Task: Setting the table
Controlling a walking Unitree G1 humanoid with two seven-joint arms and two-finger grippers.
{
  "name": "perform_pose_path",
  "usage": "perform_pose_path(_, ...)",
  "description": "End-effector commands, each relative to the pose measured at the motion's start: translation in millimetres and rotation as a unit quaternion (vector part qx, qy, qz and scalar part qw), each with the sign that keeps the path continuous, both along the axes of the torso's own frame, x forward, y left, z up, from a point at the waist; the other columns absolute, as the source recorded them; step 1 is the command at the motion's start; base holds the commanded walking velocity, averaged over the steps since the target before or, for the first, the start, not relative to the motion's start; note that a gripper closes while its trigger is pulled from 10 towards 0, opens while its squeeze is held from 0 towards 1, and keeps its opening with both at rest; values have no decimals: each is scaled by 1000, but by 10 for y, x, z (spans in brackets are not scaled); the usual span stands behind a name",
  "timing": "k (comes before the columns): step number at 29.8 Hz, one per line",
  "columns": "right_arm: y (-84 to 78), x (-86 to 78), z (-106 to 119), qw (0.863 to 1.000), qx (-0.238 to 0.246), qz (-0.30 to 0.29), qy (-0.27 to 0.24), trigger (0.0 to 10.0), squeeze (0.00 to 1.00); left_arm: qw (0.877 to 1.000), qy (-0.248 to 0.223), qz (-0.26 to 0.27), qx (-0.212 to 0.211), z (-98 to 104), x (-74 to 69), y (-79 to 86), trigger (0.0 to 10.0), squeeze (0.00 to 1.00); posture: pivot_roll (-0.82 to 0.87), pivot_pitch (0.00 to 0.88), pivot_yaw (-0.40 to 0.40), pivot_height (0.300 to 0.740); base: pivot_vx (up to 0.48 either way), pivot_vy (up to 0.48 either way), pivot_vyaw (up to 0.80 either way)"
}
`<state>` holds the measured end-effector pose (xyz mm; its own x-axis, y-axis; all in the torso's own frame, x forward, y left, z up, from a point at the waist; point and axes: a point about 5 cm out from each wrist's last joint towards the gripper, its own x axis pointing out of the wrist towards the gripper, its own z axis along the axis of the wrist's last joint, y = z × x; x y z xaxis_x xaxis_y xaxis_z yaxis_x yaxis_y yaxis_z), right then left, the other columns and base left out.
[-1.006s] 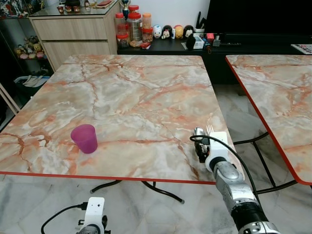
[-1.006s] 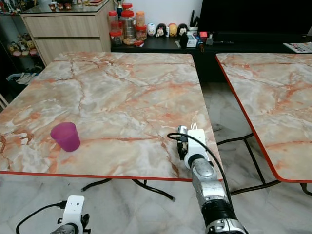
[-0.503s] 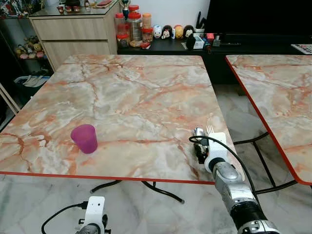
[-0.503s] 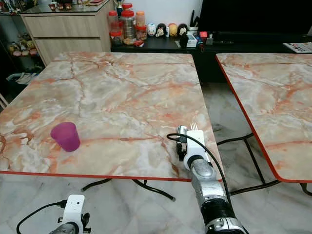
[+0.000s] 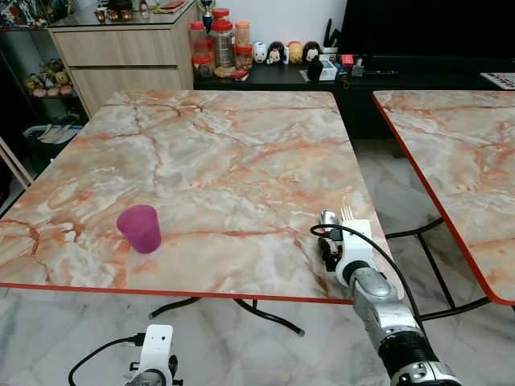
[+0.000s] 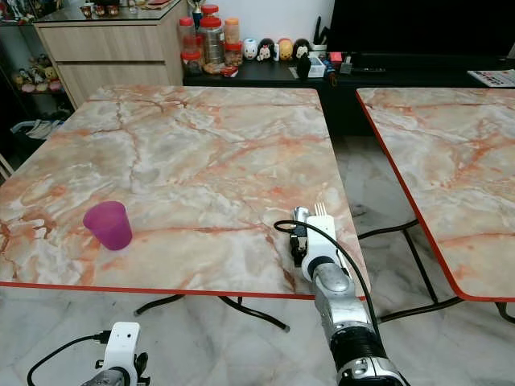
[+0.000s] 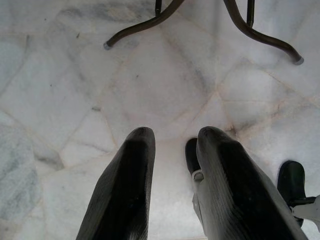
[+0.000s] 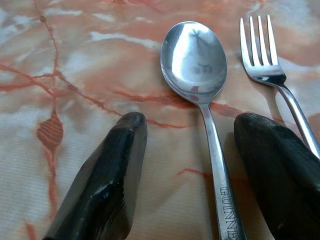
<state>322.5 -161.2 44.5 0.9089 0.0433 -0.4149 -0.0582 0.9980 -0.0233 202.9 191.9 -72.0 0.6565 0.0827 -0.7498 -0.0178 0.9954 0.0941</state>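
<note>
A silver spoon (image 8: 195, 60) and a silver fork (image 8: 262, 55) lie side by side on the marble table (image 5: 225, 153) near its front right corner. My right gripper (image 8: 192, 130) is open and low over the tabletop, with the spoon's handle between its fingers (image 8: 107, 175). The fork lies just outside one finger. In the left eye view the spoon's bowl (image 5: 327, 215) and the fork's tines (image 5: 348, 213) show beyond my right wrist. A purple cup (image 5: 139, 227) stands upright near the front left. My left gripper (image 7: 172, 140) hangs open below the table, over the floor.
A second marble table (image 5: 451, 137) stands to the right across a narrow gap of floor. Behind are a wooden cabinet (image 5: 121, 48), several jars (image 5: 221, 44) and a low black sideboard (image 5: 378, 76). The table's dark metal legs (image 7: 150, 22) curve over the marble floor.
</note>
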Motion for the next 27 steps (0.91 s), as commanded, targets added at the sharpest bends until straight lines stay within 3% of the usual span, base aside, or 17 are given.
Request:
perform_pose_path(1,2,36,34,1000,2,-4,-1,10000,0,1000,1,-5,-2,7,17,-4,10000,0,-14,0,-3,740,0,0,0)
perform_pose_path(14,-46,13,-17,1000,-9,-23,13,10000,0,1000,5,-8,-8,-3,5,-26,10000,0,-13,0,-3,740,0,0,0)
perform_pose_path(15,-42,15,-14,1000,-8,-22,12,0,0,1000,6,-9,-8,-5,3,-27,10000,0,-13,0,-3,740,0,0,0)
perform_pose_path(27,-39,6,-38,1000,-10,-21,17,0,0,1000,7,-15,-11,-4,11,-50,10000,0,-14,0,-3,740,0,0,0)
